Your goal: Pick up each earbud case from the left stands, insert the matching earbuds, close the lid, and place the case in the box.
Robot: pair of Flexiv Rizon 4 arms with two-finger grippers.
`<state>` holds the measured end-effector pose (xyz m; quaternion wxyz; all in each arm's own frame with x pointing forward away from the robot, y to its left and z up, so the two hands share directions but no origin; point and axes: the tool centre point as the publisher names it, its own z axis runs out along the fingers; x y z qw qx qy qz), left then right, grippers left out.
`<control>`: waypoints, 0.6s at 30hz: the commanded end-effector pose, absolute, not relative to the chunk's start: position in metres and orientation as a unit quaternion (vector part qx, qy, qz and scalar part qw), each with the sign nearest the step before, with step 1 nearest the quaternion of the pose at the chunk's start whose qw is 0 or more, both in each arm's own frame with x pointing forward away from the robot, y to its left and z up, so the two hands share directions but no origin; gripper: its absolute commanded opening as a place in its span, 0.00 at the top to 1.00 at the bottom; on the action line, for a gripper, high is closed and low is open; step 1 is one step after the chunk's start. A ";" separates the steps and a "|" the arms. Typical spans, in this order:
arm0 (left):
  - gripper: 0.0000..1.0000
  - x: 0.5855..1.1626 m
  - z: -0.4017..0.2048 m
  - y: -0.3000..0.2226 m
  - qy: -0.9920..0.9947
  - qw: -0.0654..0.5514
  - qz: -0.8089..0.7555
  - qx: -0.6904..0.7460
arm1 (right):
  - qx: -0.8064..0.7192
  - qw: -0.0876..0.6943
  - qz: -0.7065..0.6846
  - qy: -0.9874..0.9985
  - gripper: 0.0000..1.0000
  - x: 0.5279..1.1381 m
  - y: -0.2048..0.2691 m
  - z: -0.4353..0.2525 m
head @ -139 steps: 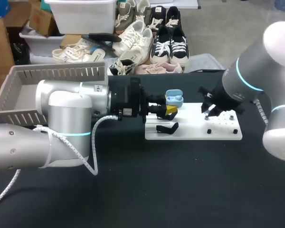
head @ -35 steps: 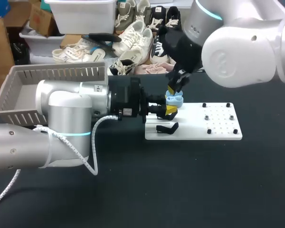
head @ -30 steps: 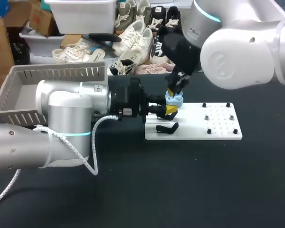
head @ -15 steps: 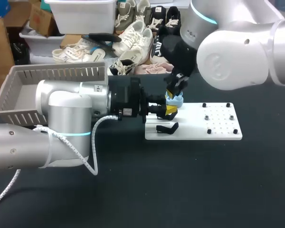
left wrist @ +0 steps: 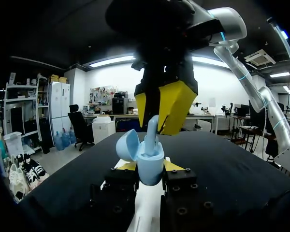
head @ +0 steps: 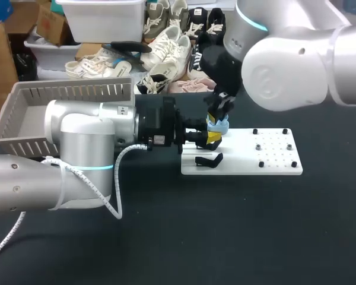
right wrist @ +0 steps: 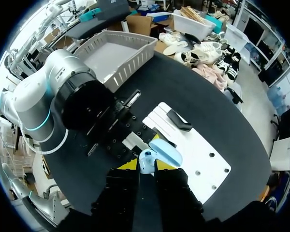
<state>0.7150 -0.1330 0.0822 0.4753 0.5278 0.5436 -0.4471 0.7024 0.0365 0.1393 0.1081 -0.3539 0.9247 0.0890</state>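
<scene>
Earbud case [left wrist: 150,166], light blue, is what you want to look at first: it stands upright over the left end of the white board [head: 267,159], with its lid [left wrist: 127,145] swung open and tipped off to one side. Your left gripper [left wrist: 150,166] lies level, reaching in from the left, and pinches the case from two sides, one yellow tip against each flank of its body. Straight above it your right gripper [left wrist: 157,112] points down, its two yellow fingers pressed onto a pale blue earbud [left wrist: 151,131] that hangs between them. The earbud's lower end meets the open top of the case, just beside the raised lid. In the right wrist view you see the same pairing from above, the case just ahead of the fingers with its lid spread toward the board. On the board, a black stand [head: 209,160] lies on the near left part, just in front of the held case and apart from it. Small black pegs [head: 261,164] dot the board's right half. The board itself rests flat on the black table [head: 225,231]. Your right arm [head: 296,53] comes in from the far right corner and crosses over the board's back edge. A grey basket [head: 65,95] stands at the table's far left, behind your left arm [head: 83,154] and well apart from the case.
</scene>
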 end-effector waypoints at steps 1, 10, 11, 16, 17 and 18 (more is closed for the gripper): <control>1.00 0.715 0.081 -0.133 0.543 0.477 -0.447 0.527 | -0.353 0.106 0.088 0.925 1.00 0.704 0.037 0.139; 1.00 0.715 0.081 -0.133 0.543 0.477 -0.447 0.527 | -0.351 0.103 0.088 0.926 1.00 0.705 0.035 0.138; 1.00 0.715 0.081 -0.133 0.543 0.477 -0.447 0.527 | -0.351 0.103 0.088 0.926 1.00 0.705 0.035 0.138; 1.00 0.715 0.081 -0.133 0.543 0.477 -0.447 0.527 | -0.351 0.103 0.088 0.926 1.00 0.706 0.035 0.138; 1.00 0.715 0.081 -0.133 0.543 0.477 -0.447 0.527 | -0.352 0.103 0.088 0.926 1.00 0.706 0.035 0.138; 1.00 0.715 0.081 -0.133 0.543 0.477 -0.447 0.527 | -0.352 0.104 0.088 0.926 1.00 0.707 0.035 0.138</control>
